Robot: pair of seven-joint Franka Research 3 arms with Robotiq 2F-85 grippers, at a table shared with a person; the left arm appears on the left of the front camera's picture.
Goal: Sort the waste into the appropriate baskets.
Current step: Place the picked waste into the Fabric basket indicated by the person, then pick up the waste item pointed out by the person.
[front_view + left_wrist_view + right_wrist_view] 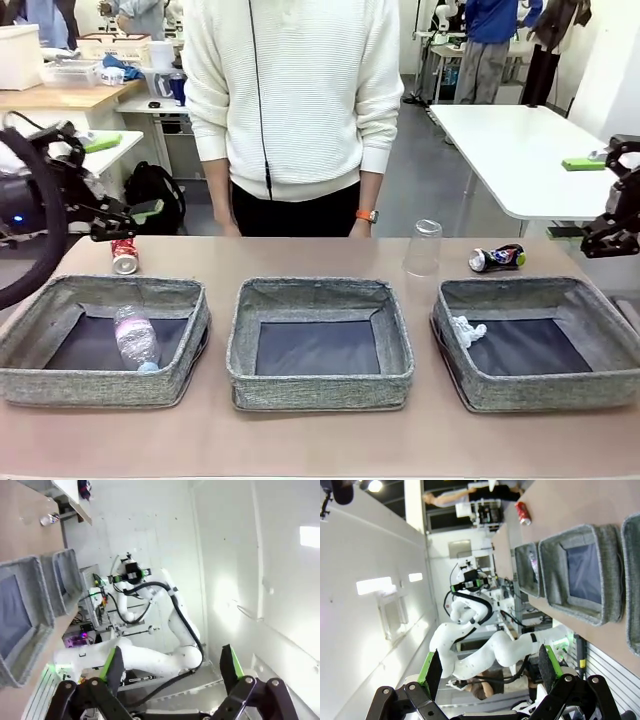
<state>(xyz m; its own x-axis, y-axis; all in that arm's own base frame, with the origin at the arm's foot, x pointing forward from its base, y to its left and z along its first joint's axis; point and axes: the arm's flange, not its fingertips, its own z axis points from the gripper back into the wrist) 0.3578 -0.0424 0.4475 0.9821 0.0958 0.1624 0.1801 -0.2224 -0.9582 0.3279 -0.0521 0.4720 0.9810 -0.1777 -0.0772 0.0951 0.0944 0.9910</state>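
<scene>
- Along the table's far edge, red can, cup and dark can are left unsorted.
- Bottle is binned in the left basket, paper ball in the right basket.
- Left gripper and right gripper are held wide and empty, probably ready for picking.

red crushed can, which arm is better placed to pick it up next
Left: the left tool, open, hovers near the red crushed can; the right tool sits at the opposite edge.

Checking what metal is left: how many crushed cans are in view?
2. The red crushed can lies on the table beyond the left basket; the dark multicoloured crushed can lies beyond the right basket. Basket walls might hide more.
</scene>
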